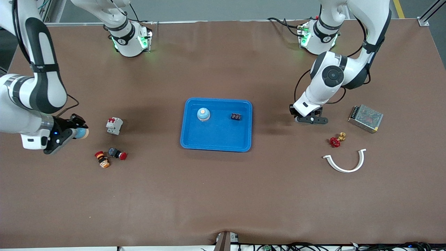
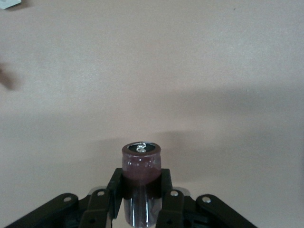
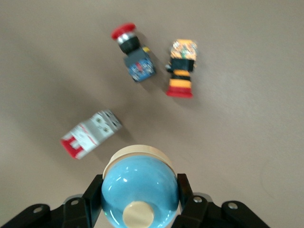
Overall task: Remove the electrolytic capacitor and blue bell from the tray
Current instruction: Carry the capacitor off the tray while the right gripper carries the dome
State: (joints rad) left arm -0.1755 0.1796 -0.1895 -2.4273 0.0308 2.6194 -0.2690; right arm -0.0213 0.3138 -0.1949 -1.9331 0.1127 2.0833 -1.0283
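A broad matte brown table (image 1: 223, 195) carries everything. The two glossy white jointed arms are the largest things on it: the left arm (image 1: 331, 75) bends down toward its own end of the table, the right arm (image 1: 31, 94) toward the other end.

At the table's middle lies a shallow blue plastic tray (image 1: 216, 139), rectangular with rounded corners. In it stand a small dome-shaped bell with a pale blue body and cream top (image 1: 203, 114) and a little black ribbed block (image 1: 236, 116), well apart from each other.

Toward the left arm's end lie a boxy metal unit with a perforated mesh cover (image 1: 365, 118), a white plastic half-ring (image 1: 345, 161) with its open side turned toward the arm bases, and a small red-handled brass valve (image 1: 336, 140).

Toward the right arm's end lie a white and red breaker block (image 1: 114, 125), a red-capped push button (image 1: 117, 153) and an orange and black striped button (image 1: 102, 159), the last two lying on their sides.

The left gripper (image 2: 141, 197) hangs over bare table, clamped on a dark maroon cylindrical capacitor (image 2: 141, 166) with a shiny metal end; its long axis points out from the fingers.

The right gripper (image 3: 140, 202), over the table near the breaker, grips a glossy blue dome bell with a cream knob (image 3: 140, 190), knob facing the wrist.
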